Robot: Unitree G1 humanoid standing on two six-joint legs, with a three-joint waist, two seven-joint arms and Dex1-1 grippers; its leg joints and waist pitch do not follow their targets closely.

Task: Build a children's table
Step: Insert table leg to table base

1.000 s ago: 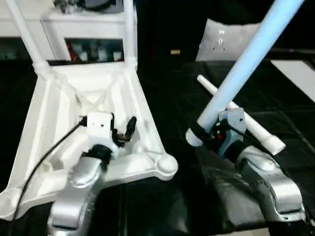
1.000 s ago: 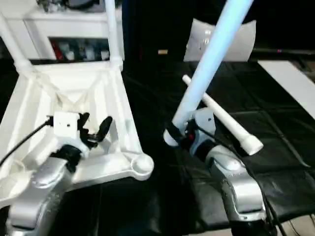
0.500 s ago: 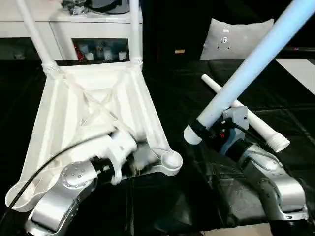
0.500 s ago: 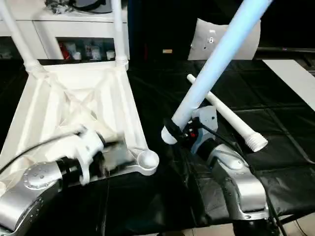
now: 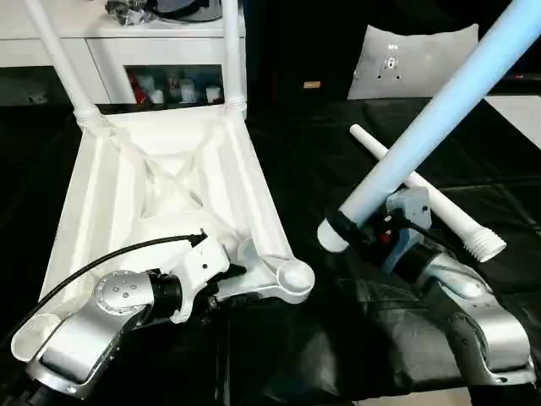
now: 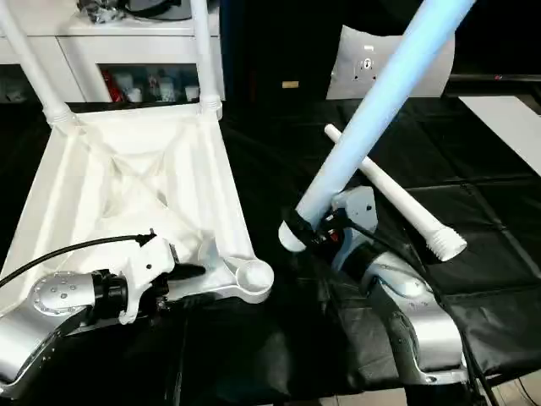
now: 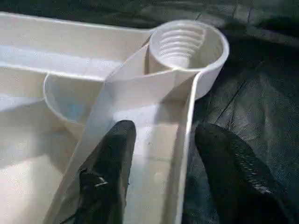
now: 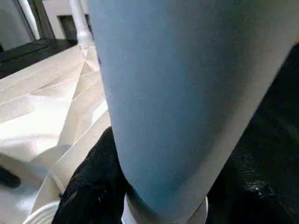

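Observation:
The children's table top (image 5: 161, 194) lies upside down on the black mat, ribs facing up. Two white legs (image 5: 59, 59) (image 5: 232, 51) stand screwed into its far corners. My left gripper (image 7: 163, 140) is open and straddles the near rim wall just left of the empty threaded corner socket (image 7: 187, 44). One finger (image 7: 112, 158) is inside the rim and the other (image 7: 229, 158) is outside it. My right gripper (image 5: 372, 233) is shut on the thick end of a third leg (image 5: 431, 118), which tilts up and to the right. A fourth leg (image 5: 456, 222) lies on the mat behind that gripper.
A white shelf unit (image 5: 127, 51) stands behind the table top. A grey cushion (image 5: 414, 51) leans at the back right. A white board (image 5: 520, 110) shows at the right edge. Black mat (image 5: 321, 161) covers the floor between the table top and the loose leg.
My left gripper has come down from above the ribbed underside to the near rim beside the corner socket, and its fingers have narrowed. The right gripper still holds the leg in place.

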